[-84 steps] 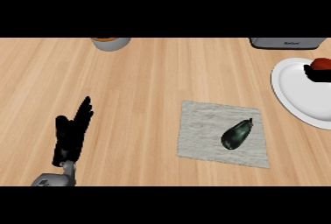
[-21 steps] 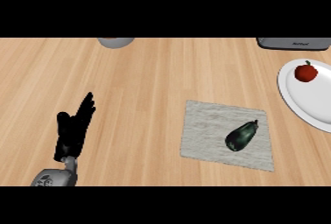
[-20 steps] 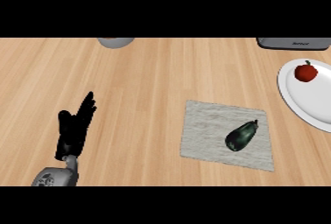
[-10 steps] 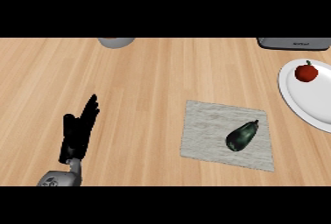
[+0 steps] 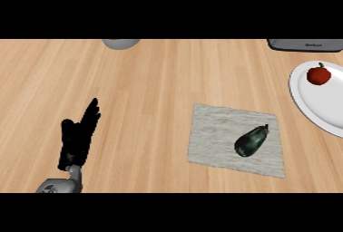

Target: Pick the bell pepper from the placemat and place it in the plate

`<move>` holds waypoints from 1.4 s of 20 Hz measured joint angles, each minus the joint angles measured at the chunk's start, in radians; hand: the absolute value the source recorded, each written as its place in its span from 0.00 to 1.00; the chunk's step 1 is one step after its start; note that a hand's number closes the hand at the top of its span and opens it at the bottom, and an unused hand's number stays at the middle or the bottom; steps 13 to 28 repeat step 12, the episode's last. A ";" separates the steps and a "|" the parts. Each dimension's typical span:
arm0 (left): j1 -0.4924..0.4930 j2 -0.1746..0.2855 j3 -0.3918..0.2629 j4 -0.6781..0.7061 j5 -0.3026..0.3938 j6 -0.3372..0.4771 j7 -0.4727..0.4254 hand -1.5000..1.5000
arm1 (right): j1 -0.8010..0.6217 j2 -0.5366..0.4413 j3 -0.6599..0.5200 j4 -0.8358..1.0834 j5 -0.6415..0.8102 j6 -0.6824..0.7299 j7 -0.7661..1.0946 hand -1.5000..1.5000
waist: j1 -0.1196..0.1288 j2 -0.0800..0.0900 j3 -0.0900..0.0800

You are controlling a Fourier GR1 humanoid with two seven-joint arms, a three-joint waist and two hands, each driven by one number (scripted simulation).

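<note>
Gone since the earliest frame was the dark shape over the small red bell pepper (image 5: 319, 75), which lay on the white round plate (image 5: 321, 104), itself cut off at right. The grey woven placemat (image 5: 214, 131) held only a dark green elongated vegetable (image 5: 252, 141). The left hand (image 5: 74, 145) rested with fingers straight and empty; the right hand was unseen. Judged: placement was complete, and any withdrawal should avoid nudging the plate.

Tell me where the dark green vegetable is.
Head view, right of centre: the dark green vegetable lies on the placemat, with the white plate to its upper right.

Open counter (image 5: 167, 77) runs from the placemat (image 5: 213, 131) to the plate (image 5: 315, 108), where a red fruit (image 5: 319, 75) occupies the far part.
</note>
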 measured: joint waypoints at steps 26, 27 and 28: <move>-0.001 -0.005 -0.006 -0.013 -0.008 0.002 0.008 0.50 | 0.041 -0.027 -0.033 0.005 -0.024 -0.059 0.019 0.00 | 0.004 0.002 0.002; -0.001 -0.005 -0.006 -0.013 -0.008 0.002 0.008 0.50 | 0.041 -0.027 -0.033 0.005 -0.024 -0.059 0.019 0.00 | 0.004 0.002 0.002; -0.001 -0.005 -0.006 -0.013 -0.008 0.002 0.008 0.50 | 0.041 -0.027 -0.033 0.005 -0.024 -0.059 0.019 0.00 | 0.004 0.002 0.002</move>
